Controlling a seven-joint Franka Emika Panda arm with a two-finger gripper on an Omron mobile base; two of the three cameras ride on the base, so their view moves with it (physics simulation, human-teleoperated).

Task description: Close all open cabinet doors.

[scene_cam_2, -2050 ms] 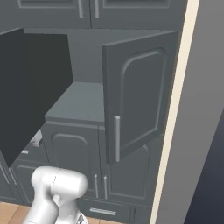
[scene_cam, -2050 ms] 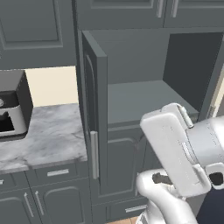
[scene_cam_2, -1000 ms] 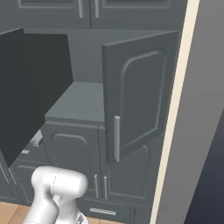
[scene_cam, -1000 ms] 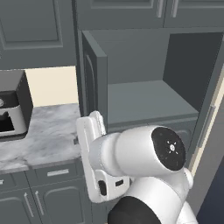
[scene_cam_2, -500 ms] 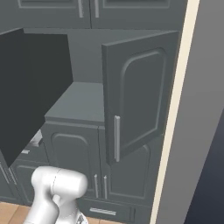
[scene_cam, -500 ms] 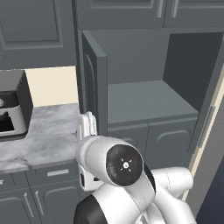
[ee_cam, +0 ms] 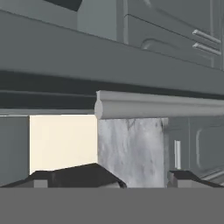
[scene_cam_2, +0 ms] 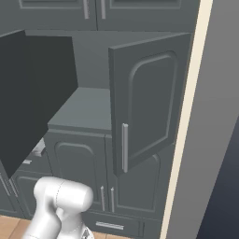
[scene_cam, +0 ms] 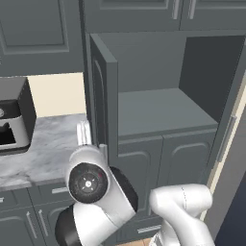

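The cabinet (scene_cam: pixel 158 62) ahead of me stands wide open, its shelf (scene_cam: pixel 158 113) bare, and both of its doors need shutting. The left door (scene_cam: pixel 103 96) juts straight out toward me, so from the left base view I see it nearly edge-on, hanging over the end of the marble surface (scene_cam: pixel 43 149). From the right base view the same door is the big dark panel at the left. The right door (scene_cam_2: pixel 149 100) swings out beside the pale side wall (scene_cam_2: pixel 186 121), about half open, its arched panel and bar handle facing that camera. I judge I am starting with the left door, since my arm (scene_cam: pixel 96 192) is folded low and close against its outer face. My hand is rolled, so that in the hand view the door's silver handle (ee_cam: pixel 157 105) runs across as a level bar, with the surface and cream wall (ee_cam: pixel 61 144) behind it. My jaws are spread wide with nothing between them, the fingertips (ee_cam: pixel 74 175) short of the handle; I would guess that suits pushing on the door, not gripping it.
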